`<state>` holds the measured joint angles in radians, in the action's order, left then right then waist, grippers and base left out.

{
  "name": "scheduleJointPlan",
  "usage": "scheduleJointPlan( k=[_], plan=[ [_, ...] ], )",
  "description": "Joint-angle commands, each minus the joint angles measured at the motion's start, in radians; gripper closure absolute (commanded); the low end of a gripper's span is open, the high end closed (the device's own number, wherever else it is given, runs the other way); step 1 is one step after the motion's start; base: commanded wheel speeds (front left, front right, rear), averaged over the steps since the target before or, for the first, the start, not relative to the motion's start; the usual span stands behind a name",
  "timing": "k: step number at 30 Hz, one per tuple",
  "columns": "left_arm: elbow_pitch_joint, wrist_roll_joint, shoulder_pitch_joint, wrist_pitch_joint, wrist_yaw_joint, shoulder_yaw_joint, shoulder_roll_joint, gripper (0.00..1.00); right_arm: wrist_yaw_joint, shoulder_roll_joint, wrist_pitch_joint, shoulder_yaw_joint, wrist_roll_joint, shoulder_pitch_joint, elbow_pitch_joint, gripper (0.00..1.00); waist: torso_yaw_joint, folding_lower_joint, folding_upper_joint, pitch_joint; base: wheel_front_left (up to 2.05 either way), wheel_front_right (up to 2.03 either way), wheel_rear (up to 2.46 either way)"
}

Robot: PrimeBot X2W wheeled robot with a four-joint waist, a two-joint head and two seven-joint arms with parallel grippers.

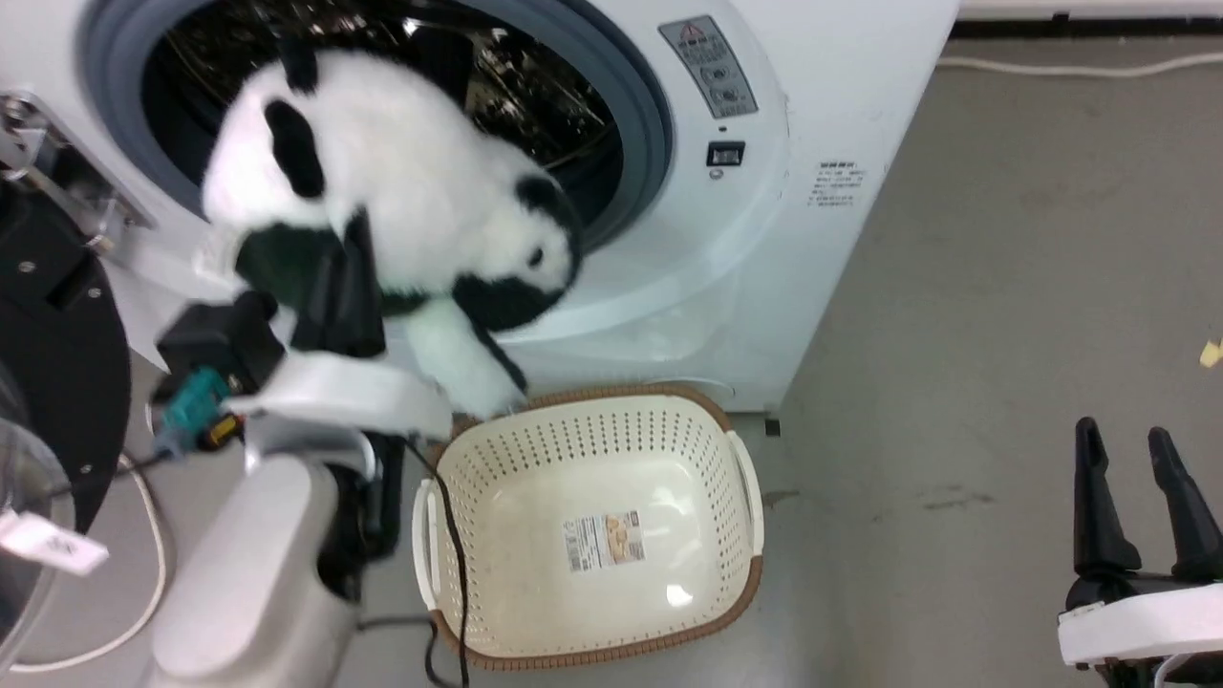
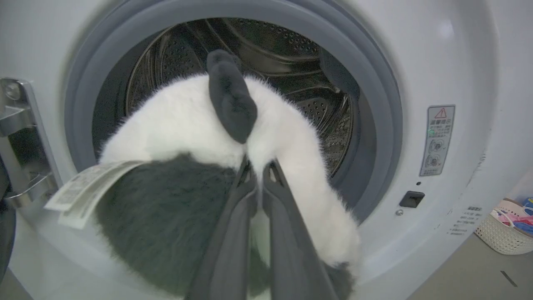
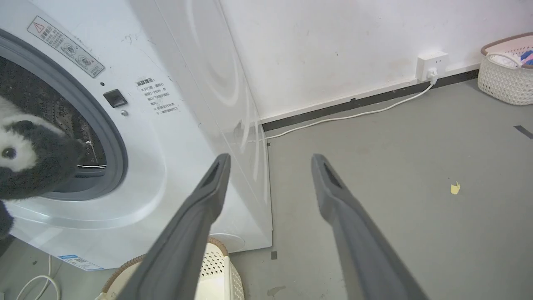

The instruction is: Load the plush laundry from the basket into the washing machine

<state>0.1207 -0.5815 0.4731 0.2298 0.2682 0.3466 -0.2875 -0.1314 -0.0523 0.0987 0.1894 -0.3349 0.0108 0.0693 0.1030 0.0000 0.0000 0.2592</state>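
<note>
The panda plush (image 1: 401, 201) hangs in front of the washing machine's porthole (image 1: 631, 124), its upper body at the opening and its head drooping over the lower gasket. My left gripper (image 1: 339, 287) is shut on the panda's white fur; in the left wrist view the fingers (image 2: 245, 196) pinch the plush (image 2: 183, 125) before the steel drum (image 2: 291, 54). The cream basket (image 1: 736, 535) stands on the floor below the washer with just a sticker inside. My right gripper (image 1: 1137, 459) is open at the lower right, holding nothing; its fingers (image 3: 208, 196) frame the washer's side (image 3: 200, 83).
The open door's hinge (image 2: 21, 137) and dark frame (image 1: 48, 363) sit left of the porthole. A white cable (image 3: 354, 112) runs along the wall to a socket. A small woven basket (image 3: 504, 75) with clothes stands by the wall. A yellow scrap (image 3: 455, 188) lies on grey floor.
</note>
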Motion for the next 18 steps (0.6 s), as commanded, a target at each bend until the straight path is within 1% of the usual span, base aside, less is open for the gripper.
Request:
scheduleJointPlan(
  k=[1,7,18],
  plan=[
    [0.004,0.011,0.033,0.008,-0.006,-0.006,-0.006,1.0,0.001,0.002,-0.001,0.002,-0.002,-0.017,0.007,0.0,-0.011,0.0,0.0,0.027,0.0,0.0,0.0],
    [0.102,0.03,0.177,0.02,-0.031,-0.027,-0.005,1.0,0.001,0.002,-0.01,0.008,0.004,-0.048,0.038,0.0,-0.031,0.0,0.0,0.114,0.0,0.0,0.0],
    [0.238,0.05,0.437,0.03,-0.046,-0.104,-0.004,1.0,0.001,0.002,-0.022,0.022,0.012,-0.085,0.085,0.0,-0.063,0.0,0.0,0.271,0.0,0.0,0.0]
  ],
)
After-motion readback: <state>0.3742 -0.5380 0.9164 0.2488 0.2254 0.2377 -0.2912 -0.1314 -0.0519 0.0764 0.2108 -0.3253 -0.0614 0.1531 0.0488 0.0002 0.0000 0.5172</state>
